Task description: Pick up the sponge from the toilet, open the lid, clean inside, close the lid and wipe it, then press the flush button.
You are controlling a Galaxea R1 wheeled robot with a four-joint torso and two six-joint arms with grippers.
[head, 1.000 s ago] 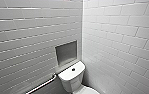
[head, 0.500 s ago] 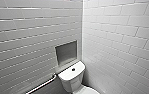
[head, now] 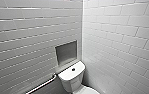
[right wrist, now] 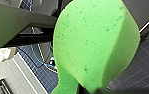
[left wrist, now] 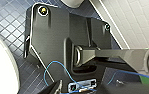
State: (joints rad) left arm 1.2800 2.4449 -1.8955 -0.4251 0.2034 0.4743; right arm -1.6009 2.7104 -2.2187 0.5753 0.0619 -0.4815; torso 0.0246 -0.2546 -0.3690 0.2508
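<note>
The white toilet [head: 72, 76] stands in the corner of the tiled room, low in the head view, its tank top facing up. The small dark flush button [head: 73, 69] sits in the middle of the tank top. Just a sliver of the bowl end shows at the lower edge. In the right wrist view the bright green sponge [right wrist: 95, 45] looms large above the floor, pinched at its narrow end by my right gripper [right wrist: 90, 89], which is shut on it. My left gripper is open and holds nothing.
A grey recessed niche [head: 66, 52] is set in the left wall above the tank. A metal rail [head: 42, 85] runs along that wall beside the toilet. White tiled walls meet behind the tank. The floor [left wrist: 7, 22] is small dark blue tiles.
</note>
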